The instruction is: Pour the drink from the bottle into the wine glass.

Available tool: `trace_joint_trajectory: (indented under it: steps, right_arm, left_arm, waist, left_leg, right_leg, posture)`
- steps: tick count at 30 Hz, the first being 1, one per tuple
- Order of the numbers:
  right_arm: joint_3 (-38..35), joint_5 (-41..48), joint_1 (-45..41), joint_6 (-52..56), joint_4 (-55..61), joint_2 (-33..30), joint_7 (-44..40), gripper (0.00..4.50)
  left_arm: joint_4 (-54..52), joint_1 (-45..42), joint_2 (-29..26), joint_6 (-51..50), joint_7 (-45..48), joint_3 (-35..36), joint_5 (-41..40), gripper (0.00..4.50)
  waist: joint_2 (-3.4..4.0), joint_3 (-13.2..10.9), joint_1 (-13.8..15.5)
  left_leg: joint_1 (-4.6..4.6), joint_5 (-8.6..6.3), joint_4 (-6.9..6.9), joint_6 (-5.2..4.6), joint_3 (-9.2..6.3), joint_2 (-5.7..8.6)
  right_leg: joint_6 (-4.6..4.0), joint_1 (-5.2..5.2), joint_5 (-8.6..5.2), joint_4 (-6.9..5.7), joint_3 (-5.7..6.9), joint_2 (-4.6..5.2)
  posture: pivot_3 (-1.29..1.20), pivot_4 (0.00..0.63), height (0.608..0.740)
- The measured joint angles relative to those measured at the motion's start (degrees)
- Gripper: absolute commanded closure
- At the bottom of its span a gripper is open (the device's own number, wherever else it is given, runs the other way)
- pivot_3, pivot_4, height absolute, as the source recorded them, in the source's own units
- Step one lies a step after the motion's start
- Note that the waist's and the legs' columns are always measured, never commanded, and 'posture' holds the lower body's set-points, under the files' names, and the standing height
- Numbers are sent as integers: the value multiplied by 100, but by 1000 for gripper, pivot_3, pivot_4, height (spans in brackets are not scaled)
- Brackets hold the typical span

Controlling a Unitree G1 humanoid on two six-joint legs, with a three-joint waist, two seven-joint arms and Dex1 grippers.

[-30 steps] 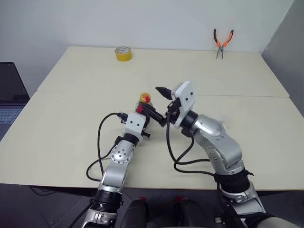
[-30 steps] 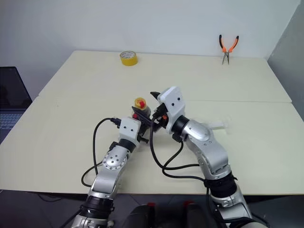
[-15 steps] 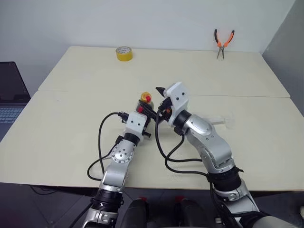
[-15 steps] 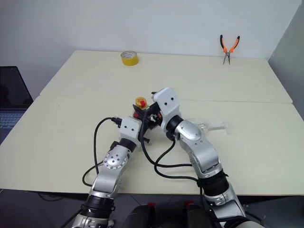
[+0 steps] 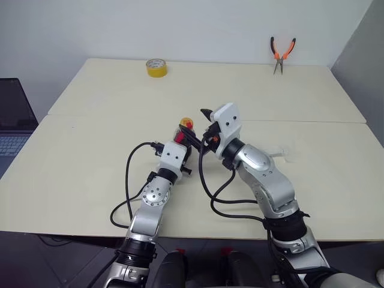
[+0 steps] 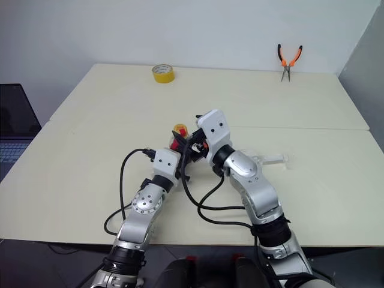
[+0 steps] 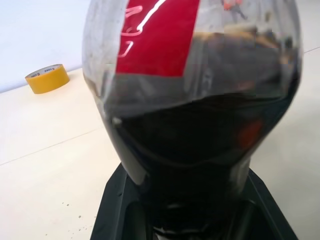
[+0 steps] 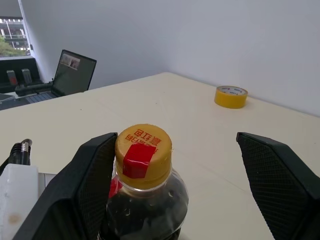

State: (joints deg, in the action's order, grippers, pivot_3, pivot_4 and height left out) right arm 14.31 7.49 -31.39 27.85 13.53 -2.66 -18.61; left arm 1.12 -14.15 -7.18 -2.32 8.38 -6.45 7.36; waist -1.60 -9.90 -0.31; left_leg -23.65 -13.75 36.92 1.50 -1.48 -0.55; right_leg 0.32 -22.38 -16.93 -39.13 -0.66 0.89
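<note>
Risk: cap (image 8: 143,145) still on; jaws of right gripper (image 8: 175,190) wide open around it, one finger close beside, nothing gripped. Off-centre closing could tip or twist bottle (image 5: 183,133). Left gripper (image 5: 180,147) clamped on bottle body near mid-surface (image 5: 78,150). Bottle upright, long axis vertical, cap up. Wine glass (image 5: 282,153) apparently lying beyond right arm.

Bright even light, perhaps slight close-up blur
</note>
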Motion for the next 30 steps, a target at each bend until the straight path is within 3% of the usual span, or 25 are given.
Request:
trace_joint_trajectory:
  steps: [6,9,18,23,30]
  right_arm:
    - [-53,83,349,72,354,-319,-24,456]
    - [-460,64,518,194,361,-614,27,456]
    - [-473,452,556,538,796,-654,-306,456]
    - [109,472,423,692,889,-384,-344,456]
    - [231,180,-254,460,134,104,-21,456]
  left_arm:
    - [18,-10,19,-95,-17,1,-25,3497]
    - [16,-10,11,-95,-50,141,-56,3500]
    - [7,-19,49,-97,-28,181,-58,3501]
    - [8,-27,37,-97,-19,183,-58,3502]
    - [3,-76,18,-99,-9,176,-57,3503]
  waist:
    - [0,0,1]
    - [0,0,9]
    - [0,0,-13]
    - [0,0,-16]
    - [0,0,-10]
  left_leg:
    - [-2,0,1,0,-1,1]
    - [-2,0,2,0,1,2]
    - [-1,0,0,0,0,-1]
    - [-1,0,0,0,-2,-1]
    - [-1,0,2,0,-1,1]
  right_leg:
    - [0,0,0,1,0,1]
    - [0,1,0,2,-1,1]
    - [0,0,0,0,-2,-2]
    - [0,0,0,-1,0,-3]
    - [0,0,0,0,0,-1]
  posture:
    - [0,150,740]
    - [0,150,740]
    - [0,150,740]
    - [0,150,740]
    - [0,150,740]
